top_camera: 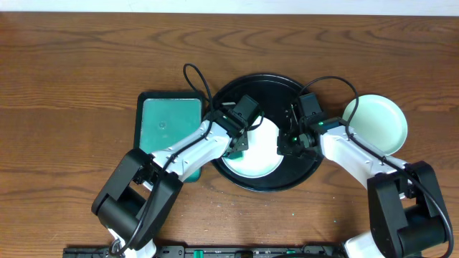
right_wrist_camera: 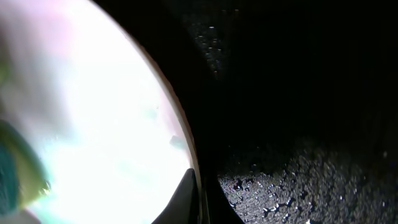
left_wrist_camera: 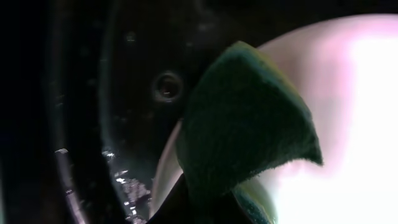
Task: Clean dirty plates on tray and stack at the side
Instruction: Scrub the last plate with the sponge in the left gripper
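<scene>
Overhead: the left gripper (top_camera: 240, 148) pinches a green sponge (top_camera: 244, 152) against the white plate (top_camera: 258, 163), which lies towards the lower left of the black tray (top_camera: 262, 80). The right gripper (top_camera: 285, 143) sits at that plate's right rim. A second plate (top_camera: 380, 122) rests on the table, right of the tray.

Left wrist: the sponge covers the plate's left rim.

Right wrist: fingers (right_wrist_camera: 186, 198) meet the rim, but I cannot tell whether they clamp it. If they don't, scrubbing may skid the plate across the droplet-speckled tray.

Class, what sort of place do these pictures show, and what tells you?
Probably a robotics test bench rather than a kitchen: the left gripper holds a sponge at a white plate on a black tray, all on a plain wooden table.
</scene>
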{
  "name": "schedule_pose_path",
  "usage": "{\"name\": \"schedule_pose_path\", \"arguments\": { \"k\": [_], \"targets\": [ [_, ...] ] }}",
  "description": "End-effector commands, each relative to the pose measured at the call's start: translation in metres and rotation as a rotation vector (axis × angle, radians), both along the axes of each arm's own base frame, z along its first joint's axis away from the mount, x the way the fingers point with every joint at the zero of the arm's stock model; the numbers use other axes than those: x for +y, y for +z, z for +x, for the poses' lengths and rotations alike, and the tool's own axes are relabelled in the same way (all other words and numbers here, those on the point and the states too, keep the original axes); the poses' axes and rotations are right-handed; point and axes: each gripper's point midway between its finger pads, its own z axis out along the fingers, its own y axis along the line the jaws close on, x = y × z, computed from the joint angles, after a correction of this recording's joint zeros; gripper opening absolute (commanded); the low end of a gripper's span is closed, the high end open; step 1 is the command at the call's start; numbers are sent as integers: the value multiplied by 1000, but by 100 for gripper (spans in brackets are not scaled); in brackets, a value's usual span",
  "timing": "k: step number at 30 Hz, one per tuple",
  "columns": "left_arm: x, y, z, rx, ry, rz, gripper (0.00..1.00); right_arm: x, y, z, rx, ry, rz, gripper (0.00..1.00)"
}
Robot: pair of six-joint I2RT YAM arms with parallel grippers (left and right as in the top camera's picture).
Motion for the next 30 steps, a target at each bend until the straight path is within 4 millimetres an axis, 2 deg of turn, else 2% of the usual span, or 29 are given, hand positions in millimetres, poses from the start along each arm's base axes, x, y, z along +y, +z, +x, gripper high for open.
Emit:
{"name": "schedule_pose_path", "arguments": {
  "k": [1, 3, 6, 9, 12, 13, 19, 24, 27, 30],
  "targets": [
    [43, -6, 16, -50, 24, 175, 7, -8, -6, -2, 7, -19, -49, 1],
    [21, -11, 10, 2, -28, 67, 7, -9, -6, -2, 7, -19, -49, 1],
    [-35, -16, -8, 129, -114, -227, 7, -10, -6, -1, 5, -21, -55, 1],
    [-87, -12, -26, 239, -212, -497, 7, -10, -6, -2, 6, -21, -55, 1],
    [-119, -9, -43, 311, -294, -649, 7, -10, -6, -1, 5, -21, -55, 1],
    [-123, -10, -47, 327, -305, -665, 7, -10, -6, -1, 5, -21, -55, 1],
    [-129, -8, -67, 393, -346, -687, 7, -10, -6, -1, 5, -21, -55, 1],
    [-115, -15, -74, 439, -305, -628, 7, -10, -6, -1, 5, -21, -55, 1],
    [-85, -28, -68, 418, -171, -461, 7, -10, -6, -1, 5, -21, -55, 1],
    [-48, -28, -51, 325, -54, -278, 7, -10, -6, -1, 4, -21, -55, 1]
  ]
}}
